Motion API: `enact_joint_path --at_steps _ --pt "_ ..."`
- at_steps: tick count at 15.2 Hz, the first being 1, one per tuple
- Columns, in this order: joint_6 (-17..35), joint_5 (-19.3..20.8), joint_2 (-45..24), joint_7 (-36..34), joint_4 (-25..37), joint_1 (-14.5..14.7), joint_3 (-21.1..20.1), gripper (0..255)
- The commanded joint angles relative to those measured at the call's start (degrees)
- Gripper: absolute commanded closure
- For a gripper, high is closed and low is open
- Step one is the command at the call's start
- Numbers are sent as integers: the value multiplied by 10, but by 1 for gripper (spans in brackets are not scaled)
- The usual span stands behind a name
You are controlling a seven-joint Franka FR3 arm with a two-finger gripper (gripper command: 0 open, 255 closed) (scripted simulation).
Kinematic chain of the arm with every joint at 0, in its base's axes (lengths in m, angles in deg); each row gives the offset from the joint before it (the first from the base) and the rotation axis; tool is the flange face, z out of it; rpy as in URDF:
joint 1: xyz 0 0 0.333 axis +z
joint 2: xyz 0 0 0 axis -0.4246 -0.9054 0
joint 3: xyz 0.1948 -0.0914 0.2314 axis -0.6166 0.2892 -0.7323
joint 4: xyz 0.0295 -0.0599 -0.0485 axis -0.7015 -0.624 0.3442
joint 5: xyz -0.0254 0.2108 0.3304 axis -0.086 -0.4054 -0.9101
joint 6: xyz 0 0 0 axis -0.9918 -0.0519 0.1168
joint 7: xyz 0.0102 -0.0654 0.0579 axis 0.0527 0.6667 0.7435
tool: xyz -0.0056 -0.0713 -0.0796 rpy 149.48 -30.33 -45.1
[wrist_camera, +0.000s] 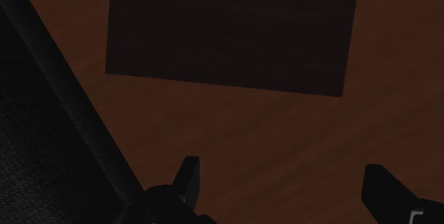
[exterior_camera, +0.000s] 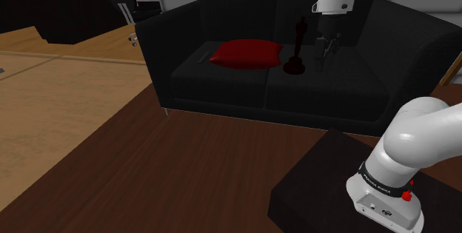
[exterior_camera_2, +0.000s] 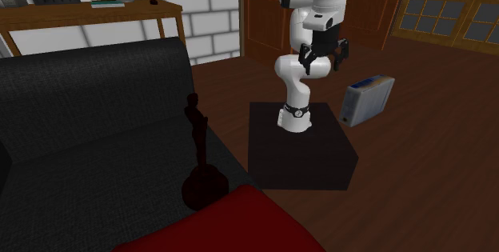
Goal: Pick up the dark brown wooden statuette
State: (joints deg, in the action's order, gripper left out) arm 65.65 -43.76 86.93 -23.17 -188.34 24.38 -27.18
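A dark brown statuette with a round base stands upright on the black sofa, just beside a red cushion. The second exterior view has the statuette at the seat's front edge, with the cushion below it. My gripper hangs to the shoulder view's right of the statuette, apart from it, with nothing in it. The gripper points down. In the wrist view my gripper is open, its fingers wide apart over the brown floor beside the sofa's edge.
My dark box stand sits on the wood floor in front of the sofa. A grey box lies on the floor beyond it. Behind the sofa, a wooden console table carries small figures. An office chair stands at the shoulder view's far left.
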Motion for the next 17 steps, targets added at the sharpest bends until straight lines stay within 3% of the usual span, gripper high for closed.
enact_joint_path --at_steps 1,9,17 --pt "0 0 0 0 0 0 0 0" --pt "73 60 -105 69 74 -21 55 0" --pt "129 87 -222 134 182 -35 106 0"
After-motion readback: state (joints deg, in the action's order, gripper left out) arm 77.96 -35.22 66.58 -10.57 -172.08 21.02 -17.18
